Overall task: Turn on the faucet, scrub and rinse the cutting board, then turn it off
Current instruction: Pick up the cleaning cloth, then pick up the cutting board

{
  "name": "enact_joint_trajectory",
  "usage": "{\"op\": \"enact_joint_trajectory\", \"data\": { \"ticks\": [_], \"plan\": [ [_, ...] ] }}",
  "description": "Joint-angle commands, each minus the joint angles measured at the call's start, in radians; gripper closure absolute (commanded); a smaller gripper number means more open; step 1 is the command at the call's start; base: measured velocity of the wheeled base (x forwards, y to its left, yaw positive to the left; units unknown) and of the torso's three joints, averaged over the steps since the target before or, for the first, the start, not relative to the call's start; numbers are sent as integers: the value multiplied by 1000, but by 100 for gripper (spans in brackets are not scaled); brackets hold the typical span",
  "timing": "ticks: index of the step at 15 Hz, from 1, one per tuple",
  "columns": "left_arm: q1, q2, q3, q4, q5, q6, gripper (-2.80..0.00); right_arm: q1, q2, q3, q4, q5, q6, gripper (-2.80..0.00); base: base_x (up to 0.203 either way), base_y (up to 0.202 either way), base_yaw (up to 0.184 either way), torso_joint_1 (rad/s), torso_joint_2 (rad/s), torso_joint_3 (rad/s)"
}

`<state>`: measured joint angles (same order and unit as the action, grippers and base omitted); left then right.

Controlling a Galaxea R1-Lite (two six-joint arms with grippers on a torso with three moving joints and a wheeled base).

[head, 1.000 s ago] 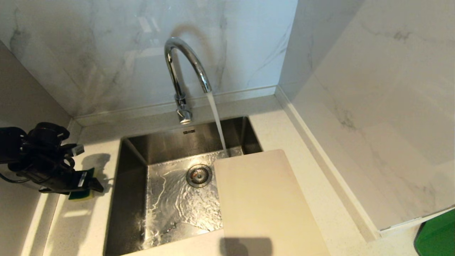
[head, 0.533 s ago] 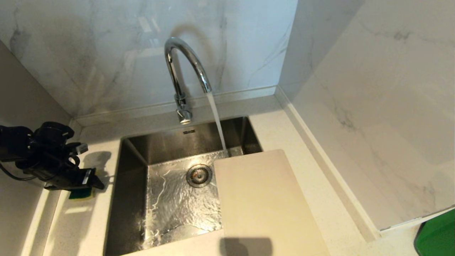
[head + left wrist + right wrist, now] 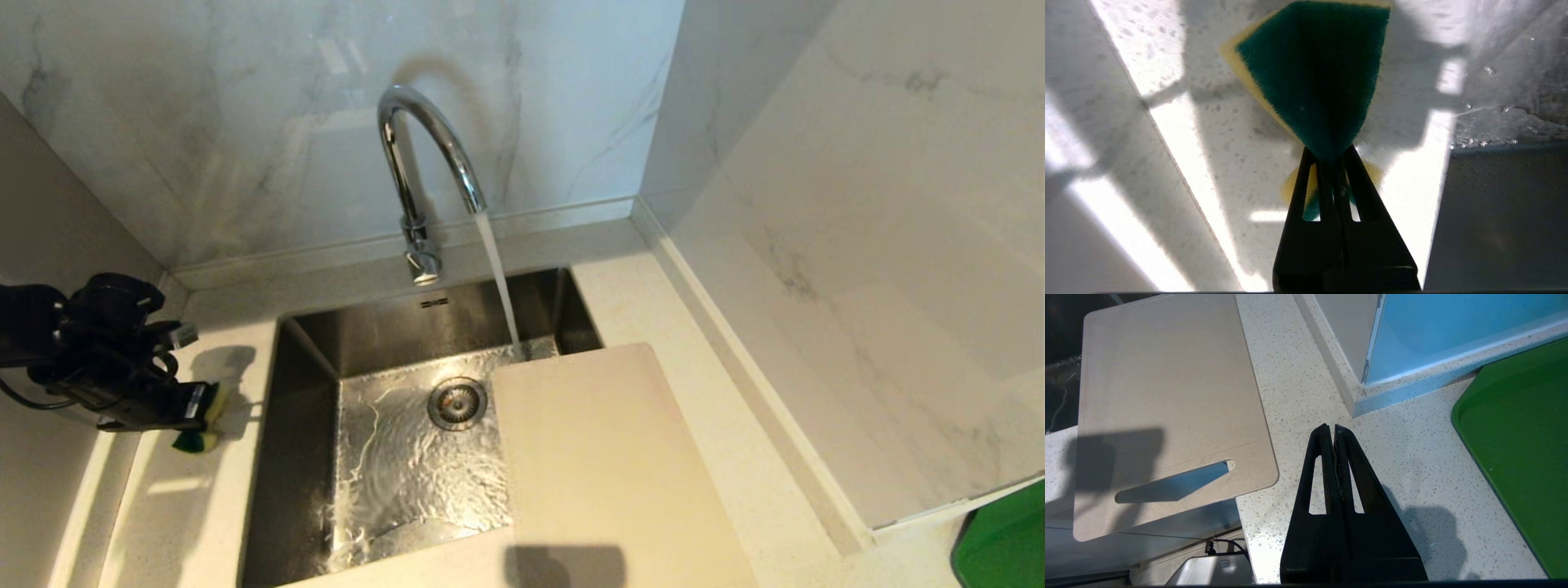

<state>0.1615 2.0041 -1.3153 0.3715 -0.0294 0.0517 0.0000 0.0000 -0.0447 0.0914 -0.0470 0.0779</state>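
Note:
The chrome faucet (image 3: pixel 420 163) stands behind the sink and water runs from its spout into the basin. The cream cutting board (image 3: pixel 604 465) lies flat over the sink's right rim and the counter; its slot handle end (image 3: pixel 1167 388) shows in the right wrist view. On the counter left of the sink, my left gripper (image 3: pixel 211 411) is shut on a green-and-yellow sponge (image 3: pixel 201 439), pinching it thin at the middle (image 3: pixel 1314 77). My right gripper (image 3: pixel 1334 428) hangs shut and empty over the counter, just right of the board's near corner.
The steel sink (image 3: pixel 310 384) has a drain (image 3: pixel 457 403) beside the board's far left corner. Marble walls close the back and right. A green tray (image 3: pixel 1519 428) sits on the counter at the far right (image 3: pixel 1004 539).
My left gripper has shut on the sponge, which was lying loose between its open fingers. The sponge now sits squeezed and tilted. Water keeps running; the right arm is still.

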Motion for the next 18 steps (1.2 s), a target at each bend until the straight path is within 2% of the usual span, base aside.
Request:
{"op": "enact_joint_trajectory", "data": {
  "ticks": [1, 3, 7, 11, 14, 18],
  "plan": [
    [-5, -68, 1, 22, -15, 19, 0, 0, 0, 0, 1, -1, 0, 0, 0, 0, 0, 0, 0, 0],
    [-12, -99, 8, 43, -38, 41, 0, 0, 0, 0, 1, -1, 0, 0, 0, 0, 0, 0, 0, 0],
    [-66, -204, 20, 86, -52, 43, 0, 0, 0, 0, 1, -1, 0, 0, 0, 0, 0, 0, 0, 0],
    [-138, -339, 44, 100, -126, 48, 0, 0, 1, 0, 1, -1, 0, 0, 0, 0, 0, 0, 0, 0],
    [-188, -443, 70, 100, -128, 49, 0, 0, 0, 0, 1, -1, 0, 0, 0, 0, 0, 0, 0, 0],
    [-222, -659, 175, 96, -128, 47, 0, 0, 0, 0, 1, -1, 0, 0, 0, 0, 0, 0, 0, 0]
  ]
}}
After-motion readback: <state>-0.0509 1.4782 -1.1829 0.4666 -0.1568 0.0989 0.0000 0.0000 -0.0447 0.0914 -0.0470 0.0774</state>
